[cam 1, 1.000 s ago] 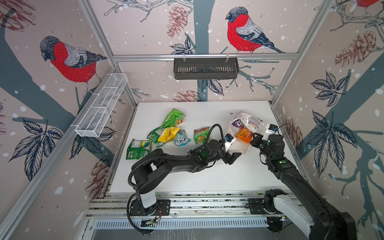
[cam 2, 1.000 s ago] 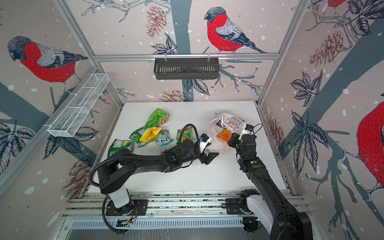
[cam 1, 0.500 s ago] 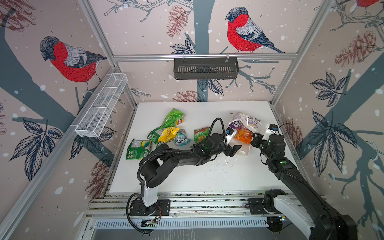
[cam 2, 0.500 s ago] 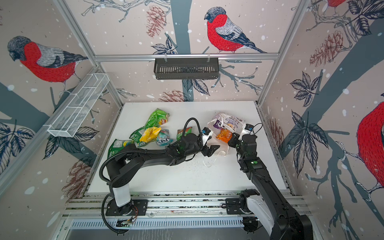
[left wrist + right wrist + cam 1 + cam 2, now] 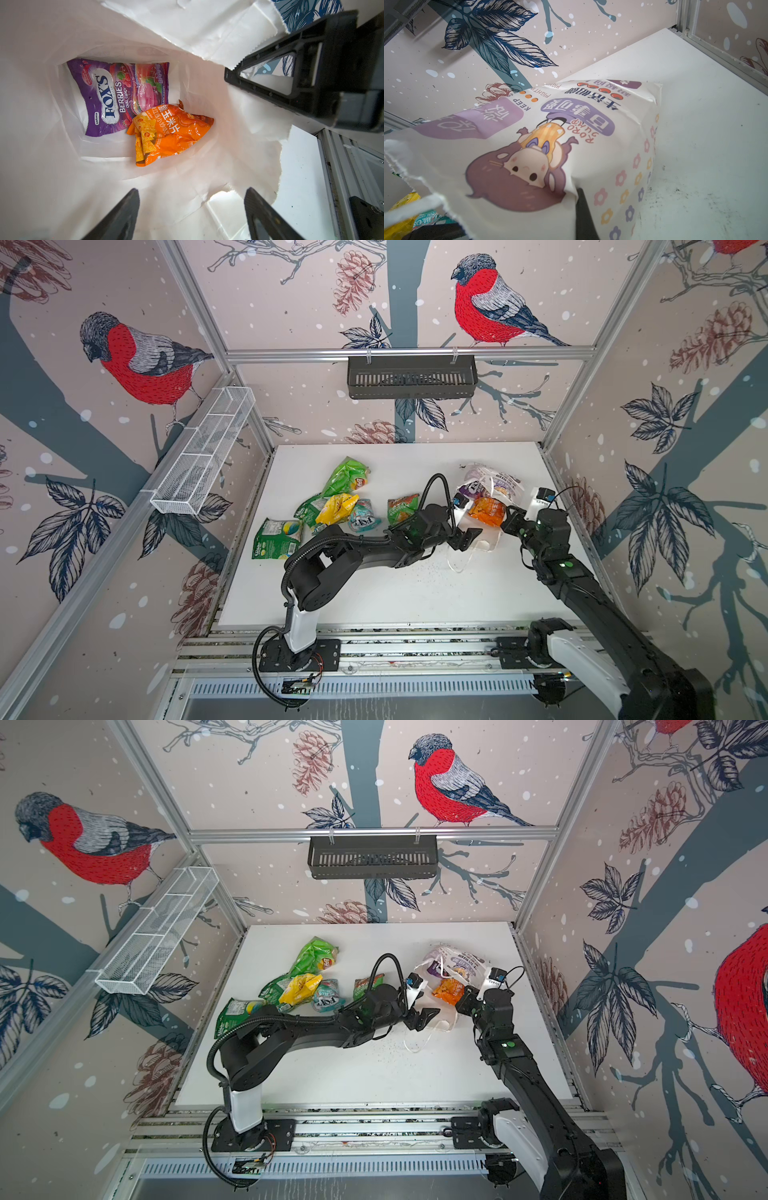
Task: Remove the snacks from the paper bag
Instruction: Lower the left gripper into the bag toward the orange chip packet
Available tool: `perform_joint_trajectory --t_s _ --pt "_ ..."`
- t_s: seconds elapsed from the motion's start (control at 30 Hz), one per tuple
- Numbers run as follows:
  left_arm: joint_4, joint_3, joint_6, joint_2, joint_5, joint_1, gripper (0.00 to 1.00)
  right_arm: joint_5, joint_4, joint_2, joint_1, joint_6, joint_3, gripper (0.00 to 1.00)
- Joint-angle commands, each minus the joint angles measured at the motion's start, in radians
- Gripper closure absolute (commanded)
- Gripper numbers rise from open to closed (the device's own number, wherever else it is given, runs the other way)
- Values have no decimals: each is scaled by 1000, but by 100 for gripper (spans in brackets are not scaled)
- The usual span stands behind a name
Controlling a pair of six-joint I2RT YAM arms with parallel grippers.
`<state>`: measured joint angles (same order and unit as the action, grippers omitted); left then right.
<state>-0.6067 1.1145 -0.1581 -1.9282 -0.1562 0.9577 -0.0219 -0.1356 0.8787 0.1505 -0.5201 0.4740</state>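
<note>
Six snacks (image 5: pixel 336 508) lie out on the desk (image 5: pixel 374 593). A purple packet (image 5: pixel 116 93) and an orange packet (image 5: pixel 168 133) are left in the paper bag (image 5: pixel 571 145) (right gripper (image 5: pixel 505 517) jaws pinching its rim). The left gripper (image 5: pixel 191 192) jaws are spread at the mouth.

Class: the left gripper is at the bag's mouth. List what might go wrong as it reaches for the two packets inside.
The open left gripper could snag or tear the white paper carrier bag at its ragged rim.
The crinkly orange foil packet overlaps the purple foil candy packet; both may get pinched.
The right gripper pinches only the rim; it might slip.
</note>
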Motion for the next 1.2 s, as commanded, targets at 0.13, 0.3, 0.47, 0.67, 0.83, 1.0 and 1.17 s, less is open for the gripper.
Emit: perform_joint_trajectory --t_s 0.13,0.3,0.47,0.67,0.83,1.0,1.17 --pt "-18 12 -11 -20 -15 -2 21 -1 -4 -10 1 -2 12 100" --pt "3 41 -9 -47 -25 -2 24 3 -7 -30 1 -6 0 100" --pt "19 53 -6 -56 -10 1 27 -6 -6 -17 1 -1 11 100" --pt "32 52 51 -50 28 40 28 -19 -6 -7 1 1 22 100" --pt "105 131 43 -90 21 46 28 -19 -3 -9 0 -1 18 100" --pt "114 175 31 -111 15 34 28 -18 5 -18 0 0 18 100" --pt "182 270 17 -186 6 14 29 -19 3 -28 0 -3 18 100"
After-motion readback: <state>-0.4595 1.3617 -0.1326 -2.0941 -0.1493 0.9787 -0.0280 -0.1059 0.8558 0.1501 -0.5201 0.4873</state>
